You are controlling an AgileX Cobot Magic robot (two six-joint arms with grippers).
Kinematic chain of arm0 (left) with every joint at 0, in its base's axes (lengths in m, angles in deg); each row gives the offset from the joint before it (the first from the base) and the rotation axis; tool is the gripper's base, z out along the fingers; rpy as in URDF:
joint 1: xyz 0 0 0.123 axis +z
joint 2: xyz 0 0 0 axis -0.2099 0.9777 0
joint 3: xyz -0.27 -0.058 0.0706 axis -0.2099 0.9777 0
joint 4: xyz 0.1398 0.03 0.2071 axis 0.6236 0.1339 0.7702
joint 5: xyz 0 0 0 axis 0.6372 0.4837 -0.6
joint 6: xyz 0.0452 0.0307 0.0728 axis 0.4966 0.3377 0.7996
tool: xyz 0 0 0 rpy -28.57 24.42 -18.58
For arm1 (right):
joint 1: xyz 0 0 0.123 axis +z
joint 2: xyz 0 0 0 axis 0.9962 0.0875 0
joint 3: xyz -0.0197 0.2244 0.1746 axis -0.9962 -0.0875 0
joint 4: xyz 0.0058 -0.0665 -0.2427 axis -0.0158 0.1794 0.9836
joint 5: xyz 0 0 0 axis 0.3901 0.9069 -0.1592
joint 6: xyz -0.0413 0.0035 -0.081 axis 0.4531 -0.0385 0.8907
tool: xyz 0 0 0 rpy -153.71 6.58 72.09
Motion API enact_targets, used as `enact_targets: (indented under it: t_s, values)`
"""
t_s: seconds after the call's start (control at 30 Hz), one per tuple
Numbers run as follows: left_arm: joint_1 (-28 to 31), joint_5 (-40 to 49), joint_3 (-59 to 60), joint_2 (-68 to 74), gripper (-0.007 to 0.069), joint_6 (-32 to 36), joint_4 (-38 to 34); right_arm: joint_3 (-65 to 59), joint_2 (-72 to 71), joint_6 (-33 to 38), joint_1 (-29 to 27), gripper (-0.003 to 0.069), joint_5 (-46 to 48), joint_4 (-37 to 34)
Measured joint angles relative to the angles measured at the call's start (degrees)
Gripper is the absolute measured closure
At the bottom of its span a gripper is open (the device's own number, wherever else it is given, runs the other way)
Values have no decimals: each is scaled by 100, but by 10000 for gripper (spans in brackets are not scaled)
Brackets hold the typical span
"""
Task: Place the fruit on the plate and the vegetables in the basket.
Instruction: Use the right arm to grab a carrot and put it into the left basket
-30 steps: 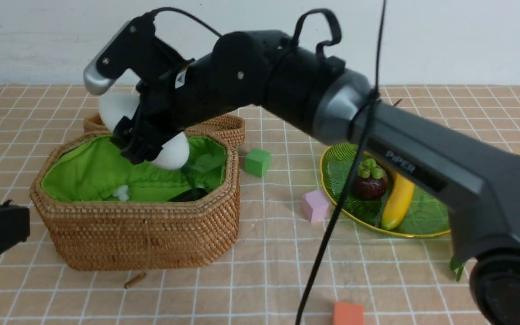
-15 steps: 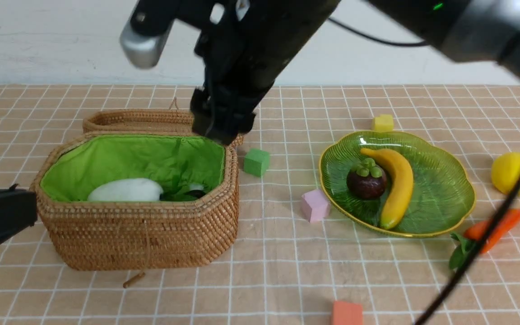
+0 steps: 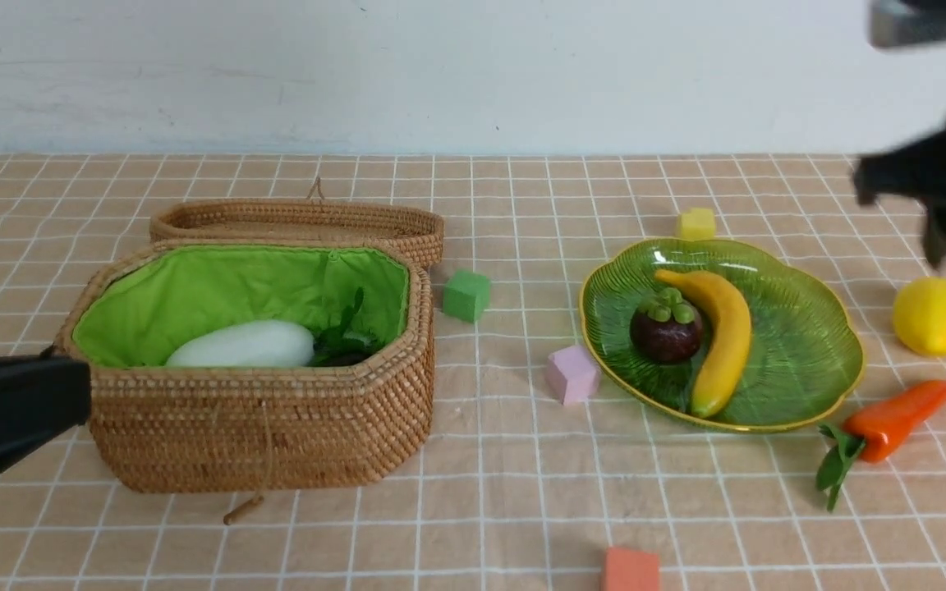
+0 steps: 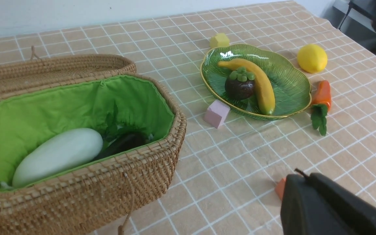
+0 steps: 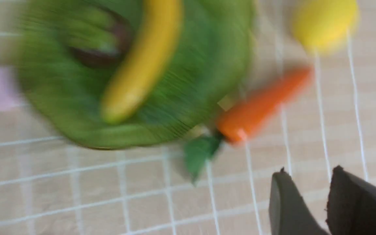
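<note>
The wicker basket (image 3: pixel 259 443) with green lining holds the white radish (image 3: pixel 241 345) and the dark eggplant (image 4: pixel 122 143). On the green plate (image 3: pixel 810 345) lie the banana (image 3: pixel 723 336) and the mangosteen (image 3: pixel 668 332). To the right of the plate, the lemon (image 3: pixel 933 316) and the carrot (image 3: pixel 896 417) rest on the cloth. My left gripper (image 4: pixel 300 178) is shut and empty, raised beside the basket's left front. Blurred by motion, my right gripper (image 5: pixel 309 173) hangs above the lemon and carrot, its fingers a little apart with nothing between them.
A shallow wicker lid (image 3: pixel 300 222) lies behind the basket. Foam cubes are scattered about: green (image 3: pixel 466 295), pink (image 3: pixel 573 373), yellow (image 3: pixel 696 223) behind the plate, orange (image 3: pixel 633 570) at the front edge.
The right arm let the radish fall into the basket, then rose and swung far right, its jaws narrowing. The left gripper barely moved.
</note>
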Motion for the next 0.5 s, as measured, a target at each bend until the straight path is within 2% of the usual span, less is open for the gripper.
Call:
enact_targets:
  t_s: [0.1, 0.23, 0.33, 0.5]
  values:
    - [0, 0, 0, 0, 638, 65, -33, -616, 143, -325, -805, 374, -575, -636]
    - [0, 0, 0, 5, 638, 81, -78, -884, 643, 72, -1517, 284, -1388, -1527]
    - [0, 0, 0, 11, 638, 81, -90, -896, 1098, 478, -1780, 237, -1957, -2002]
    - [0, -5, 0, 55, 638, 85, -128, -896, 1768, 686, -1907, 219, -2528, -2322]
